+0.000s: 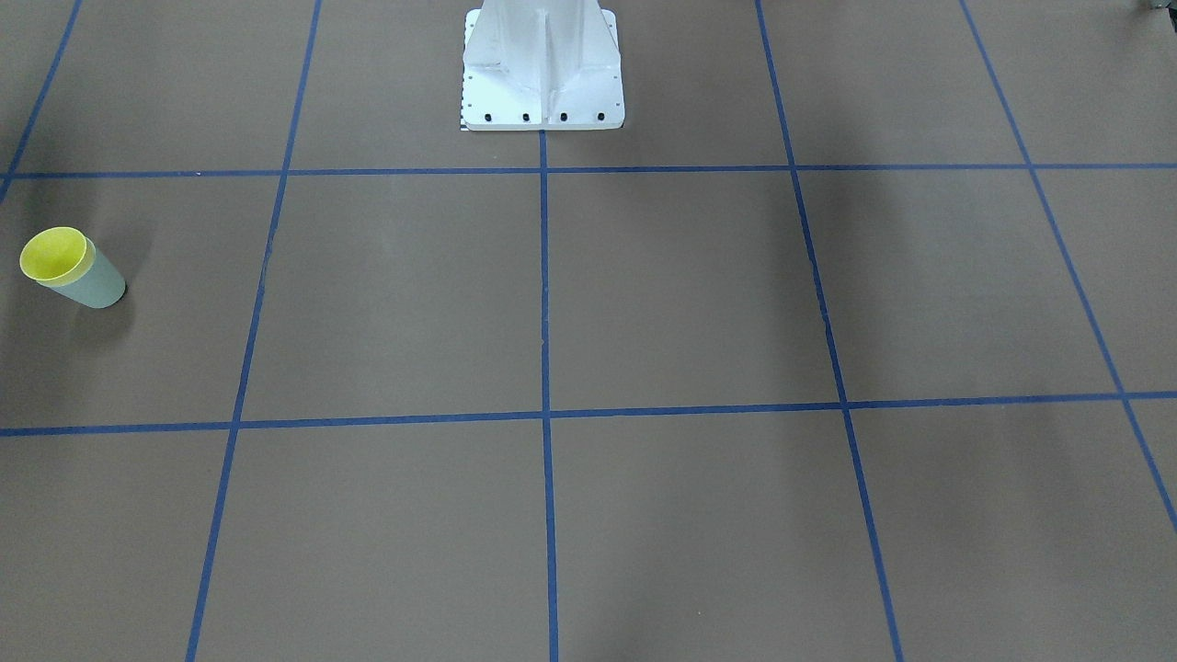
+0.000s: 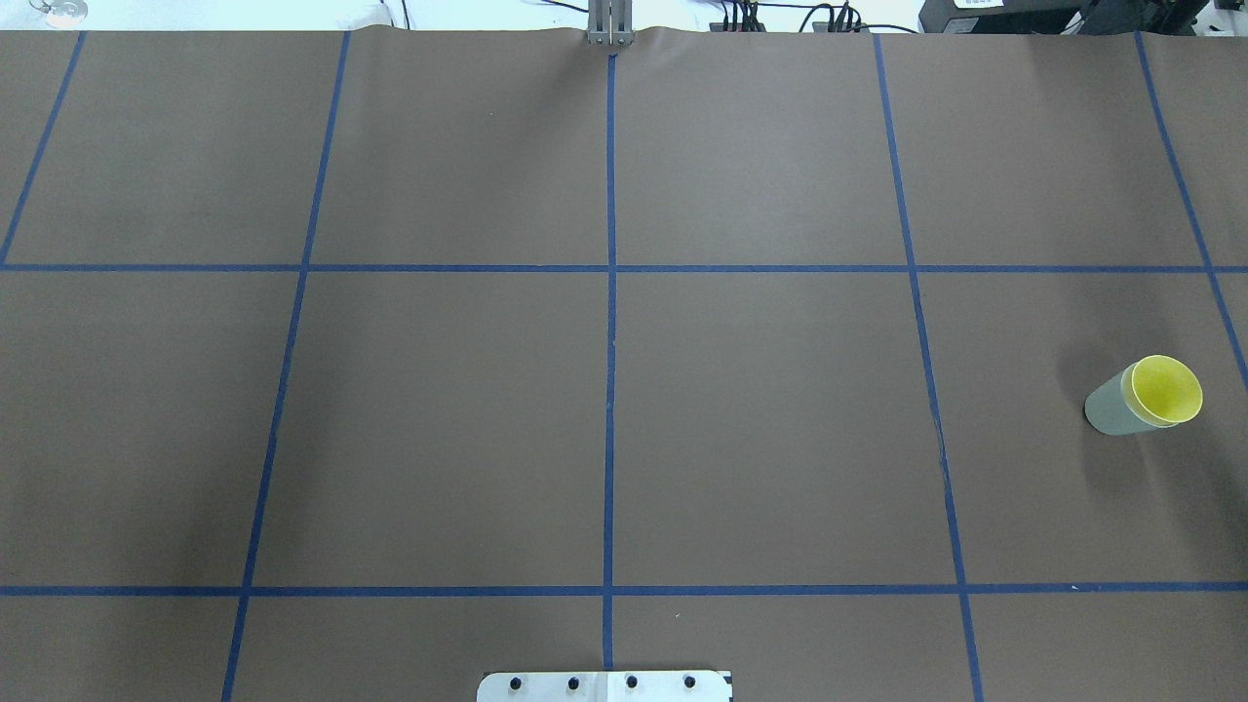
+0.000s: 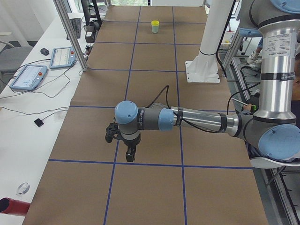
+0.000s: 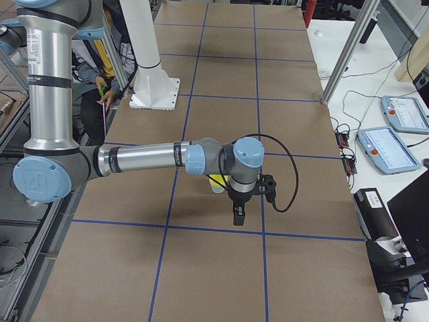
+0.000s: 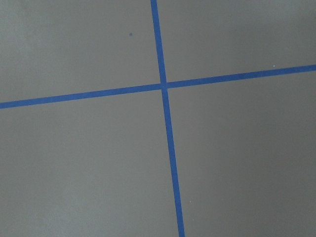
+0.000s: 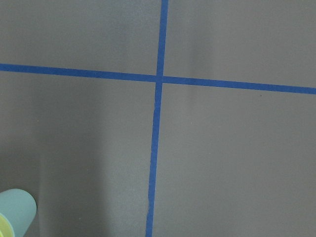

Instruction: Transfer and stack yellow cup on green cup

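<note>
Plastic, probably light and slick, the yellow cup [image 2: 1166,390] nested in the green cup [image 2: 1110,409] seems best pinched at its exposed rim; whether the jaws are spread cannot be told.

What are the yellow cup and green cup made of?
The yellow cup looks like plastic: smooth, evenly bright, thin rim. The green cup seems the same plastic: plain, pale, dull wall. Looks alone can't prove it.

Stacked: yellow cup [image 2: 1167,390] nested in green cup [image 2: 1110,408]
You'll find the pair standing upright, far out on the robot's right; of the yellow, only rim and inside show.
</note>
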Available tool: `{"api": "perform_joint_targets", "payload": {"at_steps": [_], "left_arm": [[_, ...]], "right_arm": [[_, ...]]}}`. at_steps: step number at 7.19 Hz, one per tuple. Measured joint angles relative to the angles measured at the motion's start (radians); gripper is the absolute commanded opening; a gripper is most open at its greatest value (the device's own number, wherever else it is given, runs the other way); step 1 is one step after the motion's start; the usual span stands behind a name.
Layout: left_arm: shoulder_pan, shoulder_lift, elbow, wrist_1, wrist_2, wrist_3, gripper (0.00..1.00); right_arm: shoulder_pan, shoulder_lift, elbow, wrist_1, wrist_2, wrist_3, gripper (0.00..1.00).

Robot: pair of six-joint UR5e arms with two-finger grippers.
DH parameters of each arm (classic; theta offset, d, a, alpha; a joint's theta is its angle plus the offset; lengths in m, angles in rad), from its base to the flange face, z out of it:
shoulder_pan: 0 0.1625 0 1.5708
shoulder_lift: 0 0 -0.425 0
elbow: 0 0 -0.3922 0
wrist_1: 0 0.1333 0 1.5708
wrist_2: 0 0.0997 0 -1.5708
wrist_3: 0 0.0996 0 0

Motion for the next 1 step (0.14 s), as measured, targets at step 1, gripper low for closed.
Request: {"api": "perform_joint_targets", "payload": {"at_steps": [1], "left_arm": [[0.000, 0.003, 0.001, 0.000, 0.000, 0.001, 1.00]], "right_arm": [[0.000, -0.003, 0.001, 0.000, 0.000, 0.002, 1.00]]}}
